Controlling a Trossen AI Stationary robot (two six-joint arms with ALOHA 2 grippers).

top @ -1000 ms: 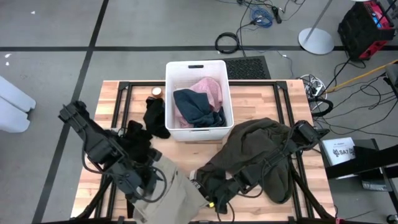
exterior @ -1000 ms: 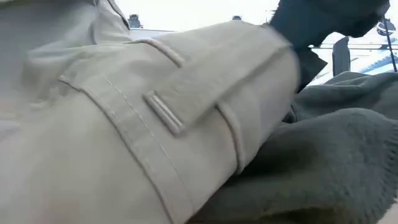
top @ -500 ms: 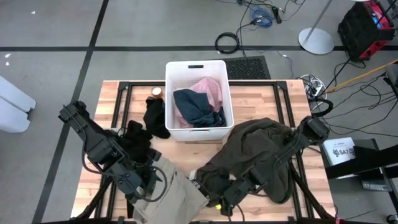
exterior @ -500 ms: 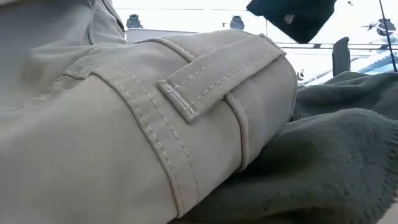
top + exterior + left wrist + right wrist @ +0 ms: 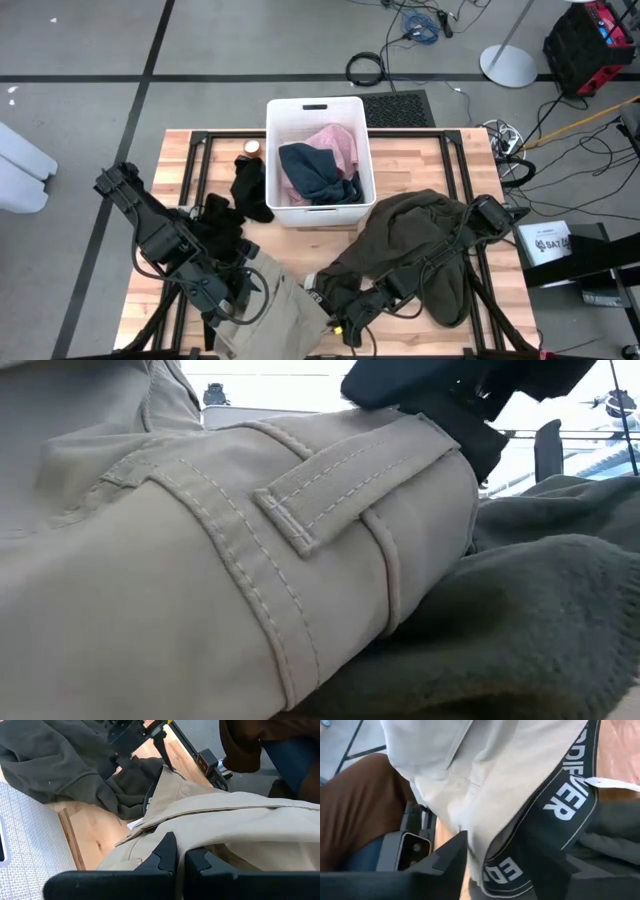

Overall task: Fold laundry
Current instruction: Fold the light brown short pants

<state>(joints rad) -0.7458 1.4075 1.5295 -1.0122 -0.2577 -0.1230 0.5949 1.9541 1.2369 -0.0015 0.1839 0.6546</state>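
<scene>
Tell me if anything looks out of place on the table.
A black cloth garment lies beside the left wall of the white rectangular plastic bin, on the wooden table rather than lying inside with the other clothes.

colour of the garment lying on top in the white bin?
Navy blue garment, lying over a pale pink one in the bin. Shows best in the high view.

Bare tabletop (image 5: pixel 415 160) right of bin (image 5: pixel 318 108); front crowded by garments (image 5: pixel 420 240).

Matt beige twill trousers (image 5: pixel 200 560) w/ stitched seams; fuzzy olive fleece garment (image 5: pixel 540 620); pale wood tabletop (image 5: pixel 410 160); white plastic bin (image 5: pixel 318 108)
</scene>
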